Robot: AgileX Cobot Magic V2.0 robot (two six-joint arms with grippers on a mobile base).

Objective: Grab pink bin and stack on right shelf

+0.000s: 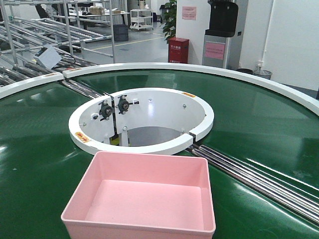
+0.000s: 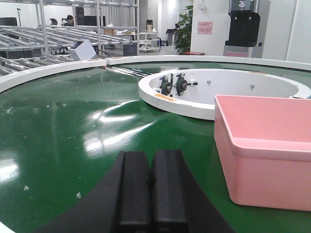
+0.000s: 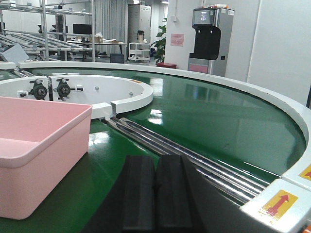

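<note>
L gripper (image 2: 151, 191) & R gripper (image 3: 155, 194) both pinched shut, empty, w/ pink bin (image 1: 142, 194) between them (right of L, left of R), so open both first, then clamp its sides evenly.

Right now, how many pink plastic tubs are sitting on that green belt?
1. The pale pink rectangular plastic tub sits empty on the green belt, near the white ring; others may be out of view.
</note>
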